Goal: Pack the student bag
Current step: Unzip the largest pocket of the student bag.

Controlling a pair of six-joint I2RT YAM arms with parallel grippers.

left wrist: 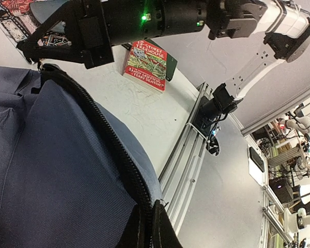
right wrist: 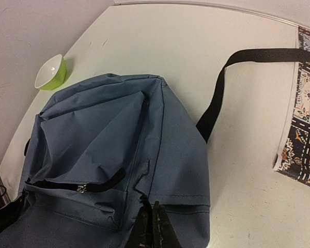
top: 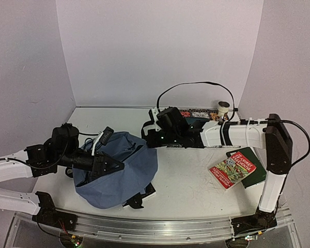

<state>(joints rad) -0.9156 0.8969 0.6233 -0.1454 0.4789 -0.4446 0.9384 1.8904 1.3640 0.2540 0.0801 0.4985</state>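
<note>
Left fingers clamped on student bag at zipper edge, right fingers pinched on far fabric; soft, limp, best gripped at seams.

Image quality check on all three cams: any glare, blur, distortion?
Top external: even soft light, faint shadow under the student bag, slightly soft overall. Left wrist: horizon steeply tilted, book title legible, green LED blown out. Right wrist: bag fabric sharp, table edge bowed by the wide lens, its own fingers dark at the bottom.
</note>
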